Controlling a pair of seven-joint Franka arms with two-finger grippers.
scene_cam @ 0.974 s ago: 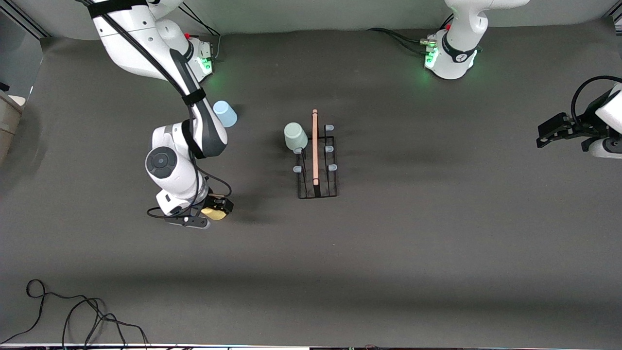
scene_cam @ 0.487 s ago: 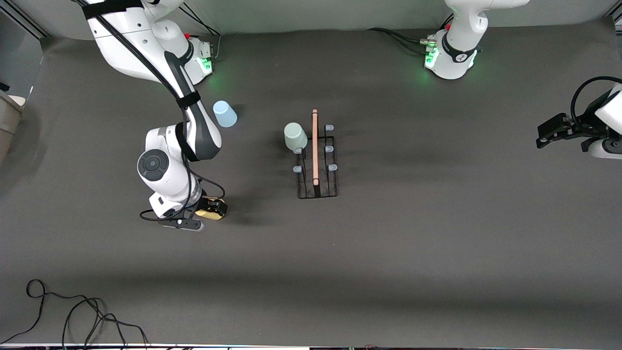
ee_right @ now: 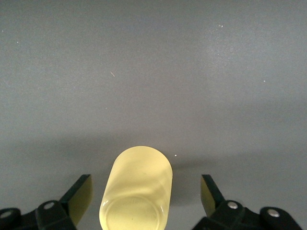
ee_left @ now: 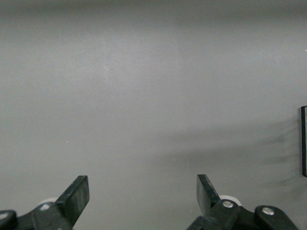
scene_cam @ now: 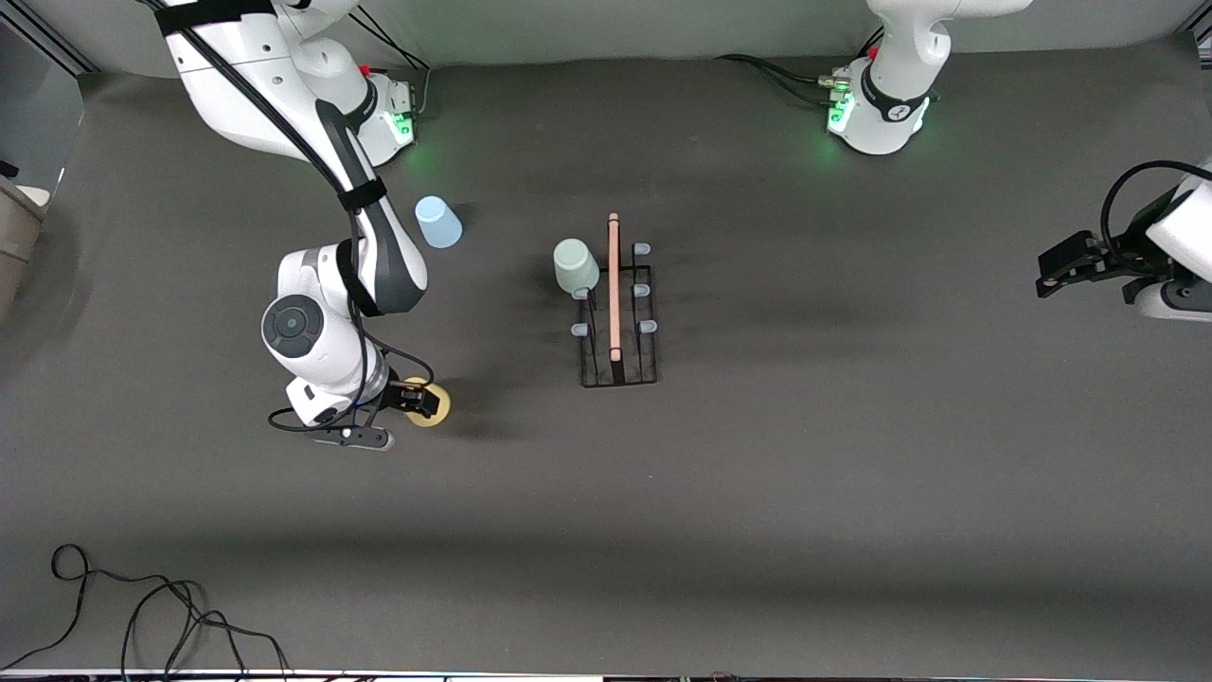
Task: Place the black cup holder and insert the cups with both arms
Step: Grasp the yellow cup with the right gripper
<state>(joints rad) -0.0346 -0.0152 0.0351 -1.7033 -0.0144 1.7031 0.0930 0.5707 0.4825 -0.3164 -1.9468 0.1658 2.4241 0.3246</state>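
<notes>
Toward the right arm's end of the worktop (scene_cam: 757, 530), the right arm (scene_cam: 350, 227) reaches from its green-lit base at the top of the front view down toward the camera, folded at the elbow, with its wrist bent low so that the right tool (scene_cam: 414, 402) sits right at the yellow cup (scene_cam: 431, 409). From the right wrist view that cup (ee_right: 136, 189) stands upside down between the two black fingers (ee_right: 79, 194), which are spread wide with clear gaps on either side of it; neither finger touches the plastic, so nothing is gripped.

Near the middle of the worktop stands the black cup holder (scene_cam: 617, 355), its light wooden rod handle (scene_cam: 614, 284) running toward the camera above the rectangular wire base, with pale bluish prong tips (scene_cam: 648, 327) on each side. The pale green cup (scene_cam: 575, 265) sits on one of the prongs on the side facing the right arm, at the end of the rack farther from the camera. The light blue cup (scene_cam: 437, 222) stands upside down on the worktop, farther from the camera than the yellow cup and just beside the right arm's forearm.

At the other end of the worktop the left arm (scene_cam: 1174, 256) waits, its left tool (scene_cam: 1056, 270) held over bare surface. Its wrist view shows the left tool (ee_left: 143, 194) with fingers (ee_left: 76, 196) wide apart and empty, and a sliver of the black rack (ee_left: 303, 141) at the frame's edge.
</notes>
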